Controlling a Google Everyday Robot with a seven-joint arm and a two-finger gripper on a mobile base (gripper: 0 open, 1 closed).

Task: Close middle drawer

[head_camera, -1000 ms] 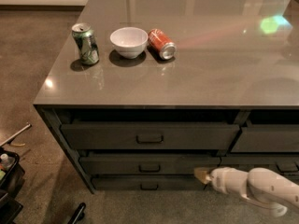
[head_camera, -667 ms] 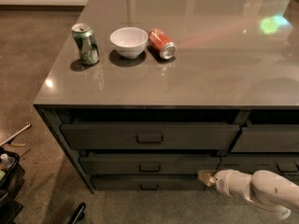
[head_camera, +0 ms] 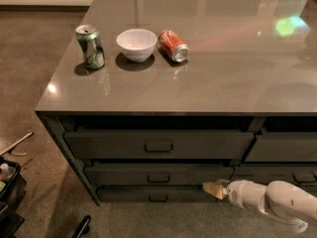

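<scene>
The middle drawer (head_camera: 158, 175) is the wide dark grey front with a small loop handle, in the left column of the counter, between the taller top drawer (head_camera: 158, 145) and the slim bottom drawer (head_camera: 157, 196). Its front sits nearly in line with the fronts above and below it. A dark strip of shadow runs along its top. My gripper (head_camera: 214, 189), tan-tipped on a white arm, comes in from the lower right. Its tip points left at the lower right corner of the middle drawer front, about level with the bottom drawer's top edge.
On the grey countertop (head_camera: 223, 73) stand a green can (head_camera: 90, 46), a white bowl (head_camera: 136, 44) and a red can (head_camera: 174, 45) lying on its side. More drawers (head_camera: 282, 148) fill the right column. A dark bin (head_camera: 7, 192) stands on the floor at the lower left.
My gripper tip has opened and shifted a little left along the bottom of the middle drawer front. The red can has shifted slightly right; the drawers and the other things on the counter look unchanged.
</scene>
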